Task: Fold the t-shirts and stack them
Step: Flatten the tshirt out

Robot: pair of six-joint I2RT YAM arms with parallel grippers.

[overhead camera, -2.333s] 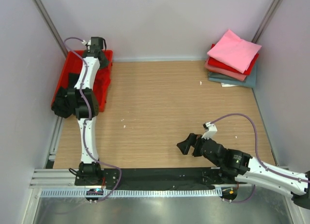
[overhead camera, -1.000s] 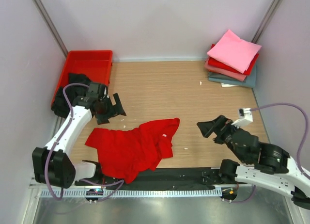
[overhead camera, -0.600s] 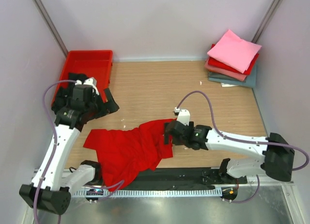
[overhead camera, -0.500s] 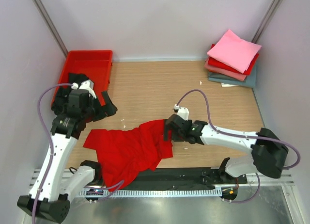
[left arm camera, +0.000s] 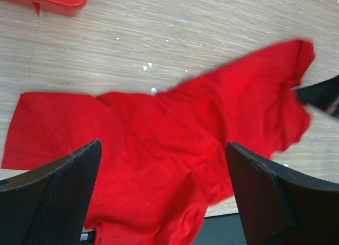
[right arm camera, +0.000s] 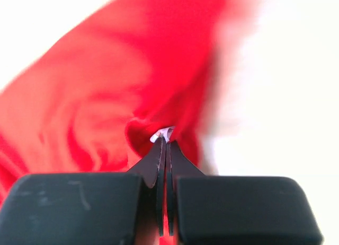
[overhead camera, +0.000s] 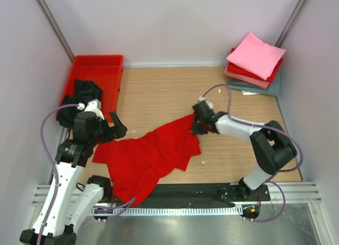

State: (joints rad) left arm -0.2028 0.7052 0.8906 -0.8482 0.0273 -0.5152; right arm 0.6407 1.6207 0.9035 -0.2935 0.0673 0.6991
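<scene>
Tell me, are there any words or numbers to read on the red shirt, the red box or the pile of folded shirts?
No readable text anywhere.
Small white neck label of the bright red cloth t-shirt, pinched in the right gripper: too blurred to read.
Red plastic tray and stack of folded t-shirts: no writing shows.

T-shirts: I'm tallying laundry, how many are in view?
6: pink, red, salmon and grey-blue folded, stacked far right; bright red shirt lying mid-table, pinched by the right gripper; black shirt in the red tray. More may hide there.
</scene>
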